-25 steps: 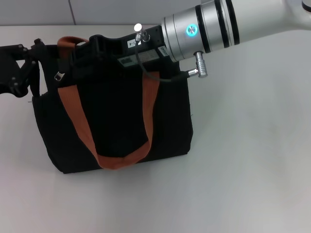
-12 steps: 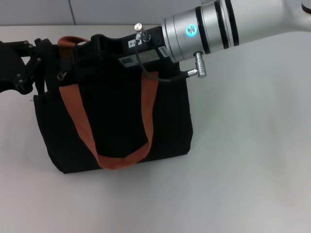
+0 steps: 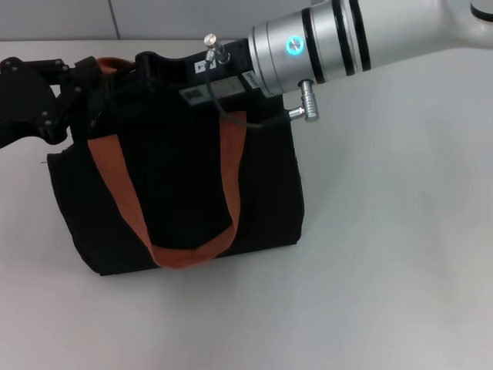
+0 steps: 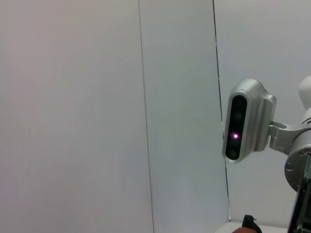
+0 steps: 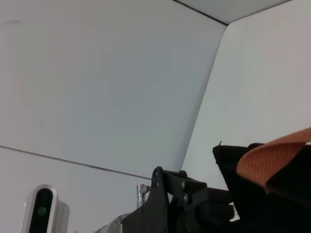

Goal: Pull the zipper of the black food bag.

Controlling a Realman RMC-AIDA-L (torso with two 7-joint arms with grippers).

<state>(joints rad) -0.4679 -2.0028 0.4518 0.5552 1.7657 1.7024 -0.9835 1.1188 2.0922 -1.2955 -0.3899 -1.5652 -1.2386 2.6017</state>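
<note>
Left gripper [image 3: 81,85] has pushed rightward onto the bag's top left corner; the right gripper [image 3: 158,73] has shifted left along the top edge.

The black food bag [image 3: 185,177] stands upright on the white bench [image 3: 385,254], orange handle draped down its front. Both grippers' fingers are near the bag's top left corner; the zipper is hidden.

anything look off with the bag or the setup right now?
Nothing spilled or damaged. The black food bag stands upright on the table, one orange handle draped down its front. Both end effectors are at its top edge: the left end effector at the left corner, the right end effector close beside it. The zipper itself is hidden.
</note>
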